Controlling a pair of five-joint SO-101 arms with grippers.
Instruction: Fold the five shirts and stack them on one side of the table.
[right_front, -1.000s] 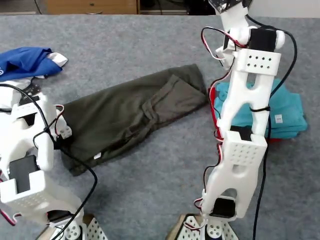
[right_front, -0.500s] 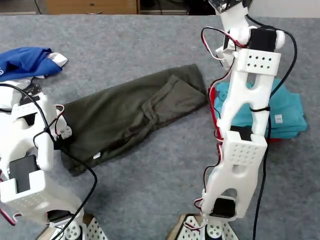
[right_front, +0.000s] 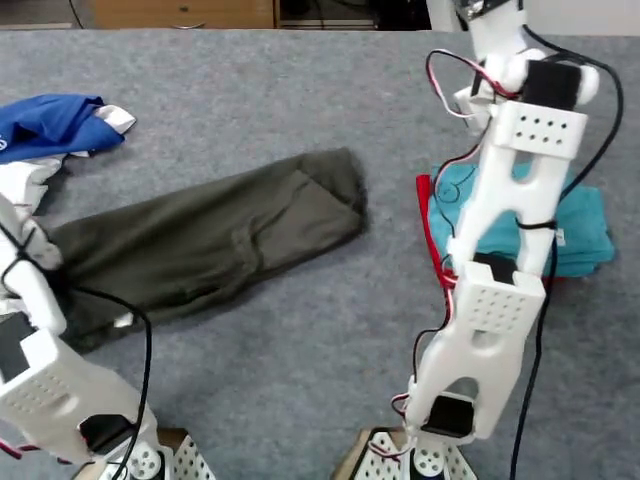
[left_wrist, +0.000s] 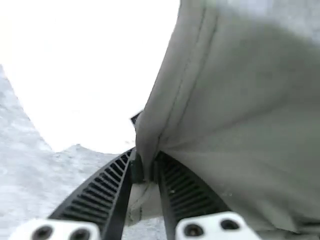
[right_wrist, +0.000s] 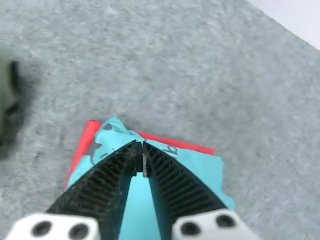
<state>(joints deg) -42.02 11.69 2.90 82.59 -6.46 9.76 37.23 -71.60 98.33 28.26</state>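
Two pincers here: my left pincer (left_wrist: 145, 170) is clamped on a thin hem of the olive shirt (right_front: 210, 250), which trails away from it across the bench (right_front: 300, 380). My right pincer (right_wrist: 140, 160), pressed together and empty, hangs over the teal shirt (right_front: 580, 230). So slim a bite may slip, I judge, spoiling the fold.

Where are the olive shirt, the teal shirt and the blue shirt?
olive shirt (right_front: 220, 240), high view, middle of the cloth.
teal shirt (right_front: 585, 222), high view, folded right part.
blue shirt (right_front: 50, 120), high view, its middle.
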